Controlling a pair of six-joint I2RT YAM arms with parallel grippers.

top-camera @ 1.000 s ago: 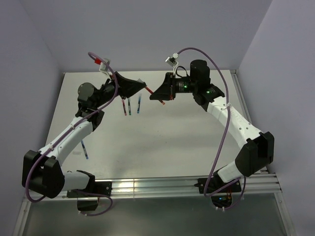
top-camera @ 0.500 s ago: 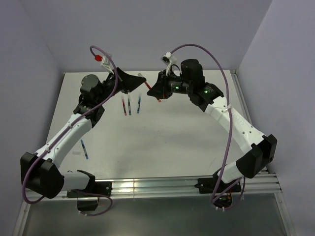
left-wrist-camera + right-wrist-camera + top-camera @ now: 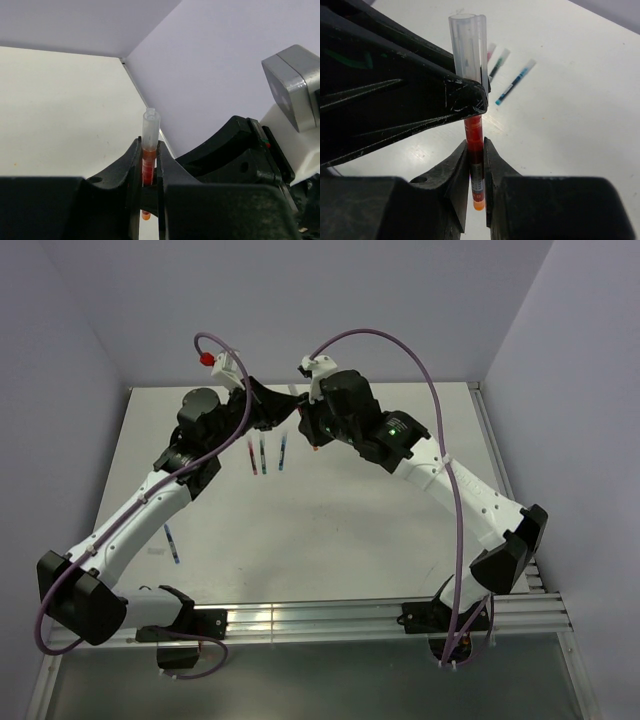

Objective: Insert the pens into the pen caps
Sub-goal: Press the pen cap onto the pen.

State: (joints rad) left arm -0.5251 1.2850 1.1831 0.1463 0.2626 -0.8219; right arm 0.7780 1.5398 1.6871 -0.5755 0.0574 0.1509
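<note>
- The left fingers (image 3: 131,172) are clamped on a clear cap (image 3: 151,125). Its closed end sticks out past the fingertips, and the stretch pinched between them shows red.
- The right fingers (image 3: 459,172) are clamped on a red pen (image 3: 474,135), gripping it low on the body. The orange end pokes out on the camera side of the grip.
- In the right wrist view the red pen runs straight up to the base of the clear cap, just where one left fingertip crosses in front. How far the pen sits inside the cap cannot be told.
- Pen and cap are both held in the air above the far middle of the surface (image 3: 350,510) — the two arms meet there tip to tip.
- Three loose pens lie side by side on the surface just nearer than that meeting point and a little to its left. From left to right they are a reddish pen (image 3: 252,455), a green pen (image 3: 263,453) and a blue pen (image 3: 282,452). They are roughly parallel, close together but apart.
- A lone pen (image 3: 173,543), bluish, lies on the near left of the surface — just beside the left arm's forearm and well apart from the other three.
</note>
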